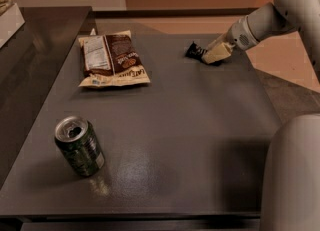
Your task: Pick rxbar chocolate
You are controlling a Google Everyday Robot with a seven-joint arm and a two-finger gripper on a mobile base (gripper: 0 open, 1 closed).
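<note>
The rxbar chocolate [193, 51] is a small black bar lying at the far right of the dark grey table [190, 115]. My gripper [207, 56], with cream-coloured tips, reaches in from the right and sits right at the bar's right end, touching or overlapping it. The bar's left end shows, and a bit of its right part shows below the gripper's fingers. The bar is low, at or just above the table top.
A brown-and-white snack bag [112, 60] lies flat at the far left. A green can [80, 146] stands at the near left. My arm [260, 25] comes in from the upper right. My white body [292, 175] fills the lower right corner. A darker counter [35, 40] adjoins on the left.
</note>
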